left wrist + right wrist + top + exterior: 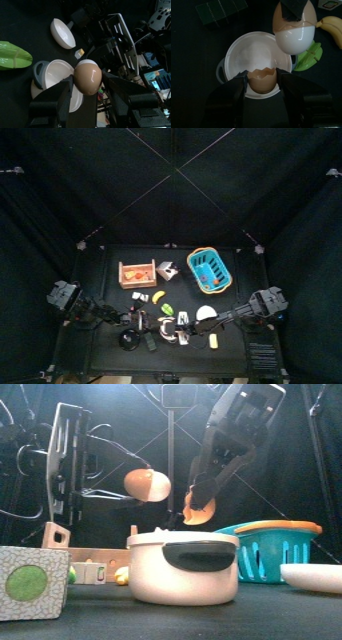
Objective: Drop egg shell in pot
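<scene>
Two shell halves hang over the pot (pixel 254 67): my right gripper (pixel 263 80) clasps the cracked half (pixel 262 79) right above its mouth, so I should part the jaws without drifting, while my left gripper (pixel 87 80) grips the other half (pixel 87 77) beside.

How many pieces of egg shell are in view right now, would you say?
2: one egg shell half in the right gripper over the pot; the other half in the left gripper, beside it.

Black table (pixel 107 278) with white pot (pixel 183 566), blue basket (pixel 278 549), white bowl (pixel 313 577), wooden crate (pixel 135 274), green-patterned cube (pixel 30 583).
</scene>
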Controlling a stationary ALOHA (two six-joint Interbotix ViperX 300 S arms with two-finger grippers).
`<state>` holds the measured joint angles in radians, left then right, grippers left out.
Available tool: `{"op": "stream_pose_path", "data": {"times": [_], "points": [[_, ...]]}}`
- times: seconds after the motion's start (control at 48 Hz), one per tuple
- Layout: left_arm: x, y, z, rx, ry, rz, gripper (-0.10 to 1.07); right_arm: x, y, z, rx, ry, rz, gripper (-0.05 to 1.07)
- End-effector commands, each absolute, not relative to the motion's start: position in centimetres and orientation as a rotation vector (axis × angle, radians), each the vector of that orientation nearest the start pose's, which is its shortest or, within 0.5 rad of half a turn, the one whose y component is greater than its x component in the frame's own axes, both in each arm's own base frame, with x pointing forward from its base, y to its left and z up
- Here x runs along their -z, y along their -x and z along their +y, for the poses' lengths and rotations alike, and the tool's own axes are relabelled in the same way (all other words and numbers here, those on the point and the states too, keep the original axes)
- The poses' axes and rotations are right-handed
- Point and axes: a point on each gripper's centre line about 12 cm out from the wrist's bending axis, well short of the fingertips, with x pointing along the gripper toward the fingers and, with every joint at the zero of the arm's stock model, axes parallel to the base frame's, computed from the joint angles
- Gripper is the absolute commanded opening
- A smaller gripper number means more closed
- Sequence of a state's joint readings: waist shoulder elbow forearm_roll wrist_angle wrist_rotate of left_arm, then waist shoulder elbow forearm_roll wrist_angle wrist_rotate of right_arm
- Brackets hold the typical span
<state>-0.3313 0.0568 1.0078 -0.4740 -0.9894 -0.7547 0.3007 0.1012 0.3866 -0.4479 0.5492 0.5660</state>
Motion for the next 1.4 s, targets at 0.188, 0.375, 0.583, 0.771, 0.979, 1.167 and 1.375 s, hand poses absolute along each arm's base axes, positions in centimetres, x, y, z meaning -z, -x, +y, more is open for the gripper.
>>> {"op": "stream_pose_path", "data": {"times": [0.188,0.375,0.583,0.771,0.979,1.167,1.375], "points": [[-15.2,-32.9,-6.4,-0.106,0.981,0.059,0.59,-18.9,-40.8,9.8,0.019,0.070,0.940,0.79],[-15.2,-32.9,-6.5,-0.104,0.981,0.062,0.59,-18.7,-40.7,9.9,0.019,0.044,0.951,0.86],[-15.2,-32.9,-6.5,-0.105,0.981,0.064,0.59,-18.5,-40.7,9.8,0.017,0.066,0.951,1.00],[-15.1,-32.9,-6.4,-0.107,0.979,0.064,0.59,-19.1,-40.3,9.2,0.044,0.097,0.962,1.00],[-15.1,-32.9,-6.5,-0.095,0.971,0.072,0.59,-21.1,-39.5,8.4,0.052,0.072,0.914,1.00],[-15.3,-33.0,-6.9,-0.053,0.944,0.080,0.59,-22.9,-37.8,7.6,0.017,-0.024,0.782,1.00],[-15.4,-33.2,-7.1,-0.012,0.914,0.086,0.59,-23.7,-34.8,6.7,-0.092,-0.203,0.549,1.00]]}}
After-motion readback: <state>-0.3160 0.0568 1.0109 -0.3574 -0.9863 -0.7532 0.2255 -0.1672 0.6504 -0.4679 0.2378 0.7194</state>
